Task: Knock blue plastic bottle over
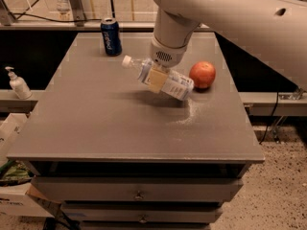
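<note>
White arm (240,13) coming in from upper right, bending down at wrist (169,38); gripper (157,79) pointing downward, just above frame centre.

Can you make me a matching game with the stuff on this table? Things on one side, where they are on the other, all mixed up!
Things:
1. blue plastic bottle
2. soda can
3. red fruit
4. gripper

Places:
A. standing upright near the back edge of the table
B. against the bottle's middle
C. tilted, white cap pointing left
D. on the table, just right of the bottle

Pairs: 1-C, 2-A, 3-D, 4-B.
</note>
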Robot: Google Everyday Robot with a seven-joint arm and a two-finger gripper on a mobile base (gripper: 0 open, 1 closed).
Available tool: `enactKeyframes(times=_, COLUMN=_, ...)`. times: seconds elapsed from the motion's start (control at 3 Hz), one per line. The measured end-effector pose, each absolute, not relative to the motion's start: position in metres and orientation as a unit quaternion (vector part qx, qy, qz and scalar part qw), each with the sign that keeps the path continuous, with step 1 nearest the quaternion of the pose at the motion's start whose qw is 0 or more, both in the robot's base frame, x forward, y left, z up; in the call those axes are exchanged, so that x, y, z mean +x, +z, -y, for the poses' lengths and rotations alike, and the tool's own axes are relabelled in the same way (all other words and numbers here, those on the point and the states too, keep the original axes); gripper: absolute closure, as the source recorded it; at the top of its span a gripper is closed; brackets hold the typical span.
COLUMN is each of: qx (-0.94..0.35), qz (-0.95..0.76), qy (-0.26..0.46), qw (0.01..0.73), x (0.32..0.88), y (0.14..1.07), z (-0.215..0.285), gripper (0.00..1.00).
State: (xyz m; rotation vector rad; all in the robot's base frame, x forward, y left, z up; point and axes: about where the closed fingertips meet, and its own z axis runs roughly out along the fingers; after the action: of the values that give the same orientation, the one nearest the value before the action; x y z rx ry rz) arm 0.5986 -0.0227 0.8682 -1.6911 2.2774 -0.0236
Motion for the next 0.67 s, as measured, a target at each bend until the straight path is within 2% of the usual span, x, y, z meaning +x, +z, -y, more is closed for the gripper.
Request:
enactKeyframes(times=0.33, qx=-0.585, qz=-0.793, qy=0.002, qw=0.168, x=0.5984, y=0.8736, z=0.0189, gripper=0.0)
enactKeyframes(times=0.67, qx=-0.576, qz=-0.794, qy=0.022, qw=0.192, x=0.5951, y=0.8806, z=0.0148, gripper=0.0)
